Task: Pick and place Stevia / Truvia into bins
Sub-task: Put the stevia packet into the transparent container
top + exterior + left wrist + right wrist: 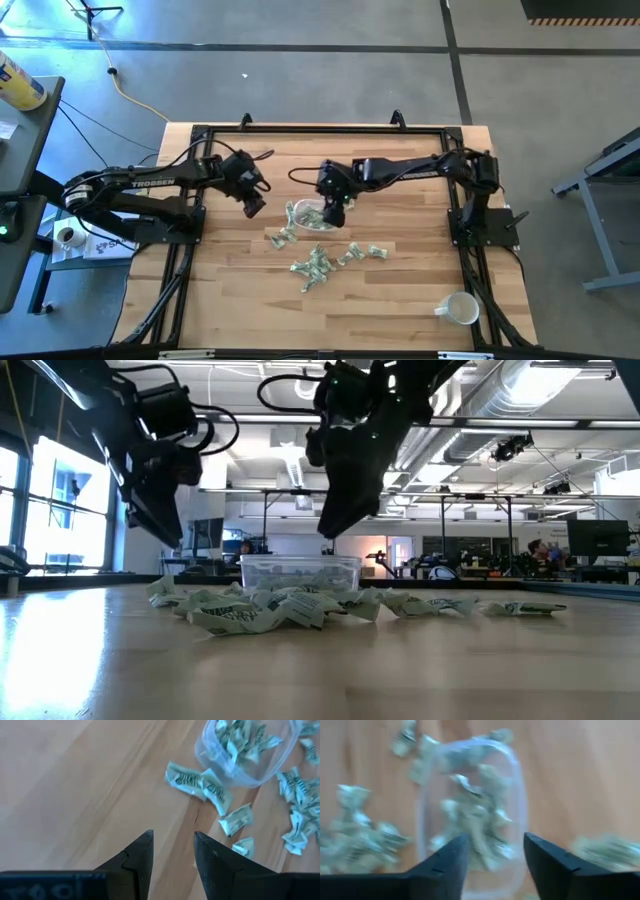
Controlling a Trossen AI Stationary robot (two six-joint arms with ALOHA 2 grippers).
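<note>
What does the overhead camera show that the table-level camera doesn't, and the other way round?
Only the overhead view shows the white mug near the table's corner and both whole arms, the left pincer beside the container. Only the table-level view shows the room behind, with a person far off. Both show the clear container holding packets, the right pincer open above it, and loose green-and-white packets scattered on the table.

Pale wooden worktop, smooth planks; crinkled paper packets; clear glossy plastic container; glazed white mug.
</note>
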